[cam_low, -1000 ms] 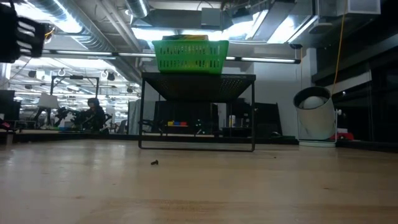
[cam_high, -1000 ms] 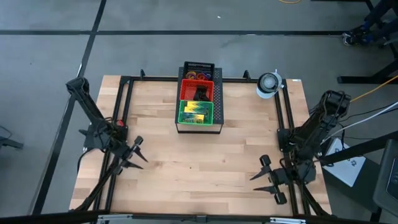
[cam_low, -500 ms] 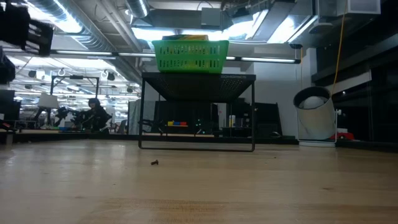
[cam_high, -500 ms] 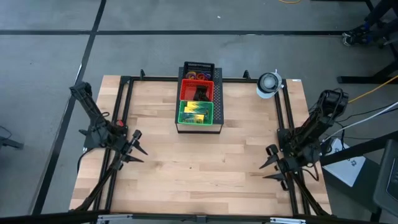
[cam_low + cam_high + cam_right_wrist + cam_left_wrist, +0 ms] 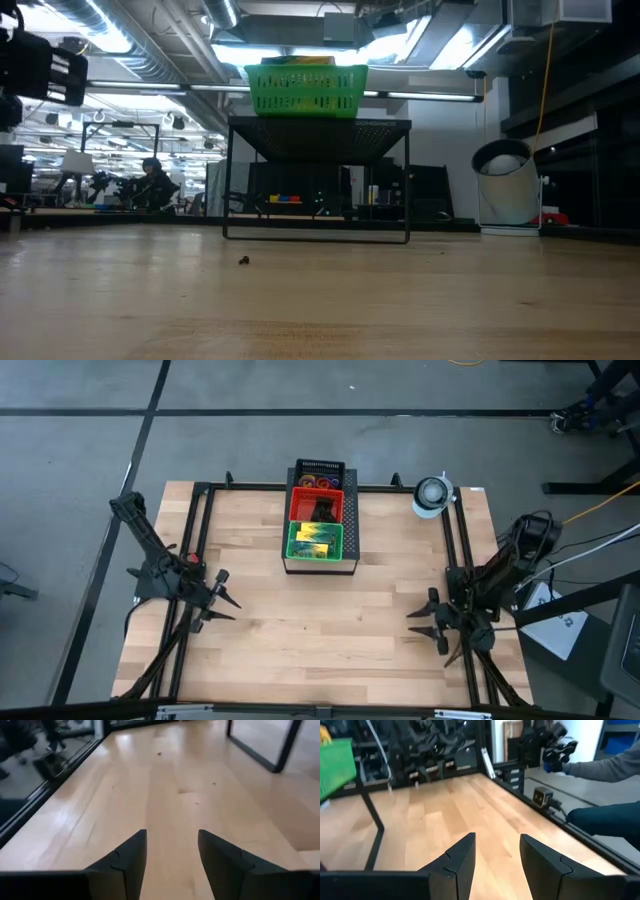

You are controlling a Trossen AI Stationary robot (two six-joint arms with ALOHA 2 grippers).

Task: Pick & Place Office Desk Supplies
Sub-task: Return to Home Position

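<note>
Sorting looks done: the crayon boxes [image 5: 314,540] lie in the green bin [image 5: 305,90] on the shelf [image 5: 318,127] at the tabletop's [image 5: 300,645] back edge, with clips [image 5: 322,510] and rings [image 5: 318,482] behind them. The step in hand seems to be homing. The left end effector [image 5: 497,836] is near the left edge and the right end effector [image 5: 171,831] near the right — both open, empty — so the next move only calls for folding to rest.

Left end effector [image 5: 497,840], right end effector [image 5: 170,834]: spread

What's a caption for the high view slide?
Left gripper and right gripper open, empty, near table sides; green bin, red bin, black bin on shelf.
</note>
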